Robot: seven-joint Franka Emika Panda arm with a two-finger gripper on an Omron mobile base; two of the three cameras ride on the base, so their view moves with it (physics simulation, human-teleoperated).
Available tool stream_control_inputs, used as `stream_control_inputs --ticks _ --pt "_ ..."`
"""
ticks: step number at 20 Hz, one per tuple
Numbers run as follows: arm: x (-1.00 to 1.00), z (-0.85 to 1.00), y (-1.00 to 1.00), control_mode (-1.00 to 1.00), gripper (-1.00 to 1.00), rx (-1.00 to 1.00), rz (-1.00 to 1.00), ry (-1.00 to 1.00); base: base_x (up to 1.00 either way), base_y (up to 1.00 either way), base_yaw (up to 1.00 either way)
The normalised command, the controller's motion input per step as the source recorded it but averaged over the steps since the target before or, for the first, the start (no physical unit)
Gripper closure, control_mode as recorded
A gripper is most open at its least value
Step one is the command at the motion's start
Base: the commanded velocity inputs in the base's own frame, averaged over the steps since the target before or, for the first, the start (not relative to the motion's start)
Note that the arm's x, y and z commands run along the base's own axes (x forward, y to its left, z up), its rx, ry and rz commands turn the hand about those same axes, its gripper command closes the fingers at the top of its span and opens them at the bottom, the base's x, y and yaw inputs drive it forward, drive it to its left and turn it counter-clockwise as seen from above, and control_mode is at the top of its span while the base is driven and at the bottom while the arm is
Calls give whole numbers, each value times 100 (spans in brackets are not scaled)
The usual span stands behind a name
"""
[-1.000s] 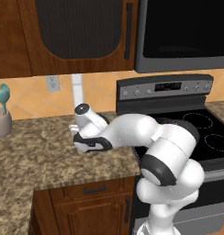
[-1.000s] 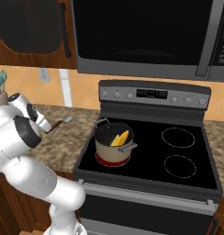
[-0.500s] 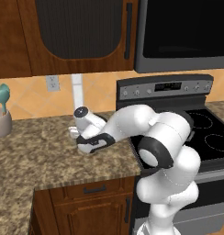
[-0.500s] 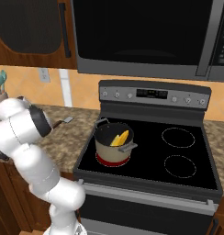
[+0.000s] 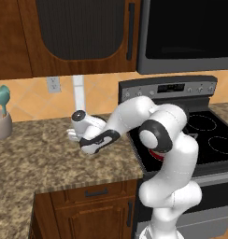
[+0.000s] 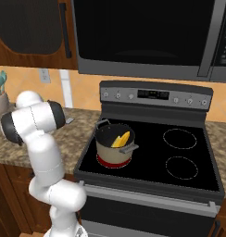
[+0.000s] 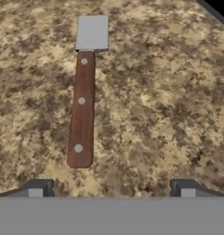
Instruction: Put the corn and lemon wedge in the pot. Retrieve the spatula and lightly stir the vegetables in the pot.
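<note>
The gripper [image 7: 111, 190] is held over the granite counter [image 7: 169, 114] with its jaws spread wide; nothing is grasped between them. The two fingertips [image 7: 38, 188] are seen low in the hand view, well apart. The spatula [image 7: 84, 101] lies flat on the counter ahead of the gripper and nearer the left fingertip, handle end towards the gripper, grey blade at the far end. No contact with the spatula is seen. In the right base view, the pot [image 6: 116, 147] is noted on the stove [image 6: 179, 162], well to the side of the hand, with the corn [image 6: 122, 139] and lemon wedge [image 6: 116, 143] inside. A teal utensil [image 5: 3, 97] stands in a holder on the far side.
</note>
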Motion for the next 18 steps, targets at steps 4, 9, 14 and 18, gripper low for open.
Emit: stream_control_inputs --ticks 4,9,14,18 --pt "15 -23 3 -100 -100 0 -6 0 0 0 0" --pt "26 -24 0 -100 -100 0 -5 0 0 0 0" --pt "43 -25 0 -100 -100 0 -4 0 0 0 0" --pt "54 -25 0 -100 -100 0 -1 0 0 0 0"
